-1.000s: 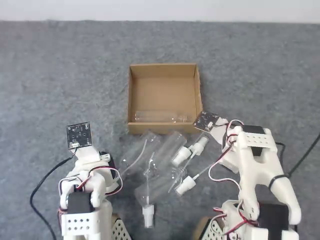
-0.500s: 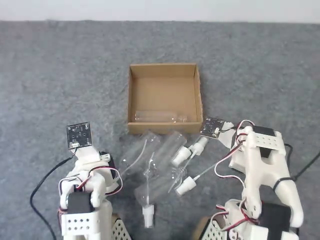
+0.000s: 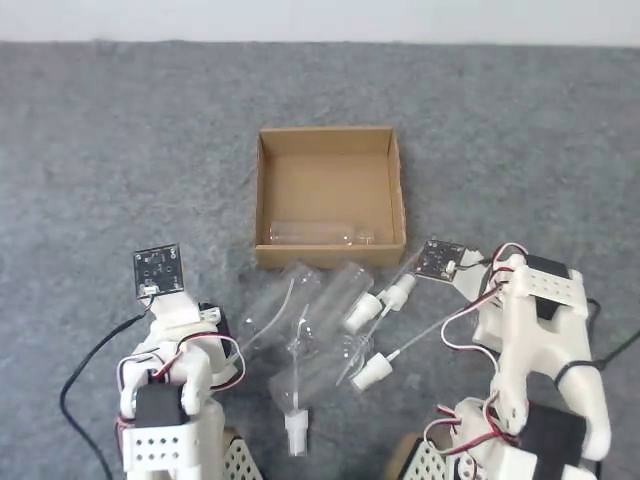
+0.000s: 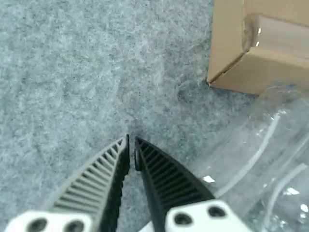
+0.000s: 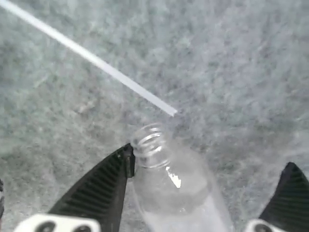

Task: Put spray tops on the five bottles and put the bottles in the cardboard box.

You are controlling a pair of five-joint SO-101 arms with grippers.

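An open-necked bottle [image 5: 169,193] of clear plastic is lying on the grey carpet [image 5: 251,58] between the widely parted jaws of your right gripper [image 5: 208,158]. One finger [image 5: 104,188] is touching its threaded neck and the other is standing well clear, so nothing is being gripped yet. The free end of a thin white dip tube [image 5: 96,60] is resting just beside the mouth. You are likely setting up the grasp that comes before fitting a top. Bring the jaws in on the body below the shoulder, not on the neck, so the threads are left free. Squeeze gently, since the thin smooth wall is probably going to flex and slip, and the round body is apt to roll on the pile. The tube looks slender and springy, so feeding it into that narrow mouth is going to call for a straight line-up. In the high view that tube is running to a white spray top [image 3: 370,373] beside a heap of loose bottles [image 3: 300,300], glassy and overlapping; which are wearing tops is hard to tell. Beyond them the cardboard box [image 3: 262,200], matte brown and square-walled, is holding a lone bottle [image 3: 312,233] along its near wall. Your left gripper [image 4: 133,145], ribbed black fingers pressed together on nothing, is hanging over bare carpet near the box corner.
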